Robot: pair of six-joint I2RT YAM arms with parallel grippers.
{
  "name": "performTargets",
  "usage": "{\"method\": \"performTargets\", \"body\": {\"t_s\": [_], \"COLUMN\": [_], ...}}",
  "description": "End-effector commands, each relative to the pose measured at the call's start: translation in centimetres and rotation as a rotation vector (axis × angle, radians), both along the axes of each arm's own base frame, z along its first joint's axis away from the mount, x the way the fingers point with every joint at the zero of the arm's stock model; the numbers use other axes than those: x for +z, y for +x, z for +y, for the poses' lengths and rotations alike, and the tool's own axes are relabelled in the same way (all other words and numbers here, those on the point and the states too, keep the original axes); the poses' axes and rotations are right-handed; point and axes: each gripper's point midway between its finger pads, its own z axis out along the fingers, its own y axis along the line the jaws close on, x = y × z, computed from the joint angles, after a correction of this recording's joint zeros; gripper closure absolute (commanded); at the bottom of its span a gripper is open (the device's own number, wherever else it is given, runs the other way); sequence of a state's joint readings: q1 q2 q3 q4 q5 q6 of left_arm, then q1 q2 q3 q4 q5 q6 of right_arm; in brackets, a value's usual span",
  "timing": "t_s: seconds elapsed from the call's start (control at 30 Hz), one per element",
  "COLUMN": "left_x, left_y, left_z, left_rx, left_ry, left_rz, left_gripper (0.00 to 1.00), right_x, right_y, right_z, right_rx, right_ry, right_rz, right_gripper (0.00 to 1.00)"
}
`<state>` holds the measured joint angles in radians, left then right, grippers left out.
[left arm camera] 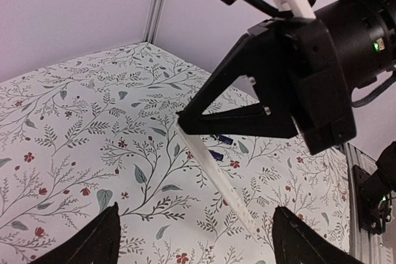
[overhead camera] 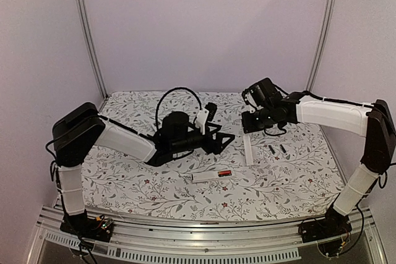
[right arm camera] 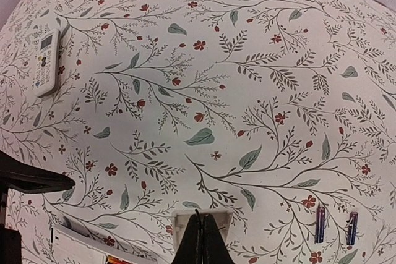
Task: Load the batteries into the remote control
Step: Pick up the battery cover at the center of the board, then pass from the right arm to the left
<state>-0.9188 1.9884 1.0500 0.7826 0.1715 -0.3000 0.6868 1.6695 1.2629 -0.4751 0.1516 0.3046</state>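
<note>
Right gripper [right arm camera: 199, 219]: jaws pressed fully together, and we see them pinching the top end of a long white bar [left arm camera: 210, 171]. That is all it has hold of.
White bar: it slants down from that pinch toward the flowered tablecloth [right arm camera: 247, 60]. We cannot tell whether its low end rests on the cloth.
Left gripper [left arm camera: 197, 209]: jaws spread wide, gripping nothing. It sits just left of the white bar, facing it. From its own wrist view the bar's low end shows between its fingers, with no touch that we can make out.
Loose batteries [right arm camera: 320, 224]: two slim dark cylinders lie side by side on the cloth just right of the white bar, apart from it and from both grippers.
Red-banded battery [overhead camera: 224, 173]: it sits at one end of a second white strip [overhead camera: 207, 178], though we cannot tell if it is on it or in it. The strip lies near the white bar's low end, to its left and nearer the cloth's front edge.
Remote control [right arm camera: 46, 60]: white, keys and small screen facing up, flat on the cloth, well apart from the white bar with nothing touching it.
In the way: the left gripper crowds the white bar's left side, and the loose batteries lie on its right.
</note>
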Motion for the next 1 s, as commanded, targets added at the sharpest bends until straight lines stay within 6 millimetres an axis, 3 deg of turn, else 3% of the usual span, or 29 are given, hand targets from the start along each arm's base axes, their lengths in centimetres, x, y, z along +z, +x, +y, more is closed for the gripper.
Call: {"method": "performTargets", "body": {"t_s": [0.0, 0.17, 0.43, 0.53, 0.87, 0.97], "left_x": [-0.3, -1.1, -1.5, -1.9, -2.4, -2.3], "left_y": [0.2, 0.1, -0.9, -0.3, 1.7, 1.8], "left_z": [-1.5, -2.5, -3.8, -4.0, -3.5, -3.0], "left_rx": [-0.010, -0.017, -0.070, -0.051, 0.051, 0.072], "left_ry": [-0.059, -0.102, -0.126, -0.126, -0.115, -0.125], "left_rz": [0.049, 0.088, 0.103, 0.118, 0.134, 0.140], "left_gripper": [0.17, 0.19, 0.16, 0.16, 0.39, 0.52], "right_x": [4.0, 5.7, 5.6, 6.1, 6.6, 6.6], "right_y": [0.6, 0.7, 0.3, 0.0, -0.8, -0.9], "right_z": [1.1, 1.5, 3.0, 3.6, 5.3, 5.7], "right_rx": [-0.005, 0.008, 0.040, 0.051, 0.086, 0.094], "right_ry": [0.114, 0.162, 0.180, 0.189, 0.213, 0.217], "right_rz": [-0.089, -0.122, -0.123, -0.130, -0.132, -0.131], "right_gripper": [1.00, 1.00, 1.00, 1.00, 1.00, 1.00]}}
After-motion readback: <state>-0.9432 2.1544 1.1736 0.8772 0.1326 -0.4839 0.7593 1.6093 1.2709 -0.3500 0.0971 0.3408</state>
